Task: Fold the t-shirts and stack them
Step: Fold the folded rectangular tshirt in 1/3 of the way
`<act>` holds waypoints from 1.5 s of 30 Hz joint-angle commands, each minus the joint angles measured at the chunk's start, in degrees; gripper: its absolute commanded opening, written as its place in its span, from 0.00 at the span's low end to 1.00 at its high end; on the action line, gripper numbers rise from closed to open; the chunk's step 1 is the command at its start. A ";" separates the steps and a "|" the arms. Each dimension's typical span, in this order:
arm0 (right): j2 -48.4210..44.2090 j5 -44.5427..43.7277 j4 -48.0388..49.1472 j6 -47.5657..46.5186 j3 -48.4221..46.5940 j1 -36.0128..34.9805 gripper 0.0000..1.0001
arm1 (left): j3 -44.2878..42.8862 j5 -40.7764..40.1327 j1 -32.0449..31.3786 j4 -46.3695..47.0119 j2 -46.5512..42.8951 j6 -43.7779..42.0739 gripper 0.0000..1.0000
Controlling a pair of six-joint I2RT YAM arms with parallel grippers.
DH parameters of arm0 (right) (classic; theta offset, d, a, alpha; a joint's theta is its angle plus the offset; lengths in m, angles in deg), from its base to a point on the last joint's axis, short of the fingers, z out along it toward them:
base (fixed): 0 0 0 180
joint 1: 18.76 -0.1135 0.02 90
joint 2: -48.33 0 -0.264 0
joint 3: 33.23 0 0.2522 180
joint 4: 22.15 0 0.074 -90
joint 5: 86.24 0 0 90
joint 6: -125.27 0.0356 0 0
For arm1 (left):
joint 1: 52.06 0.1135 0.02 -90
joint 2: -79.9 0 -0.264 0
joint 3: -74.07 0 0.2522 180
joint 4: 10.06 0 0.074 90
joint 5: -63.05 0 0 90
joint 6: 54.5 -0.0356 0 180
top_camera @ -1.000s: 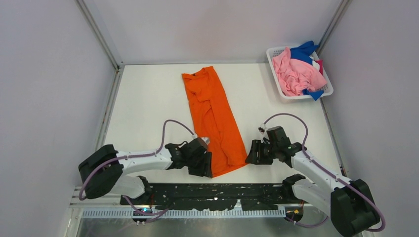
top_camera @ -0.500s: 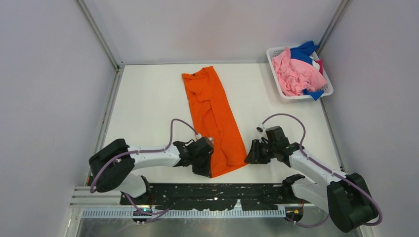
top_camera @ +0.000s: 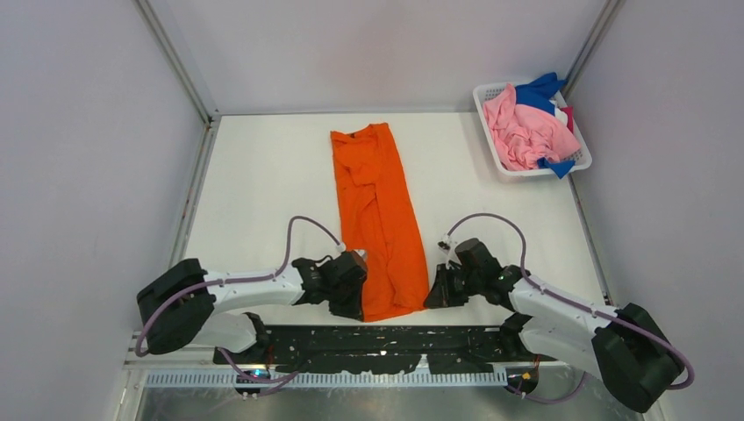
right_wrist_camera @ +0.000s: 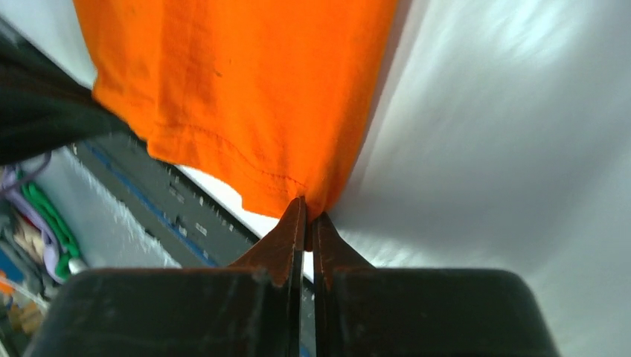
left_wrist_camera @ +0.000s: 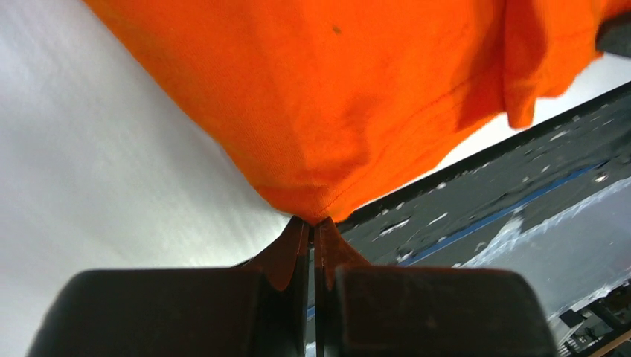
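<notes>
A bright orange t-shirt (top_camera: 377, 219) lies folded into a long strip down the middle of the white table, collar end far. My left gripper (top_camera: 361, 309) is shut on the strip's near left corner (left_wrist_camera: 312, 212); the cloth bunches right at the fingertips (left_wrist_camera: 298, 230). My right gripper (top_camera: 430, 296) is shut on the near right corner (right_wrist_camera: 309, 204), pinching the hem. More t-shirts, a pink one (top_camera: 526, 136) and a blue one (top_camera: 537, 90) with a bit of magenta, sit crumpled in the white mesh basket (top_camera: 484, 98) at the far right.
The dark base rail (top_camera: 377, 346) runs along the near table edge just below the shirt's hem. Metal frame posts and grey walls close in the table on the left, right and back.
Both grippers closed on the shirt's near corners. The right arm slid left toward the hem, and the strip has straightened from slanted to nearly square with the table.
</notes>
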 commanded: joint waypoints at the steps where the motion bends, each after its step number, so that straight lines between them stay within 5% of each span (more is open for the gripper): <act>1: -6.26 -0.91 -3.65 9.43 3.96 -10.03 0.05 | 4.53 -1.84 -1.14 -4.24 -6.00 1.69 0.00; 7: -13.48 -3.64 -2.88 16.68 4.71 -19.74 0.05 | 6.56 -1.26 -3.33 -9.15 -12.30 1.91 0.00; 21: -11.40 -15.93 -7.71 10.80 -7.95 -20.32 0.05 | -1.48 -1.69 -0.55 -6.02 -14.67 -5.53 0.00; 29: -4.53 -19.08 -6.73 5.12 -15.63 -14.28 0.05 | -5.60 -1.14 10.03 -1.33 -10.38 -8.34 0.00; 45: 14.02 -11.21 1.52 0.57 -26.62 2.00 0.05 | -19.03 0.02 27.63 -5.30 1.54 -16.93 0.00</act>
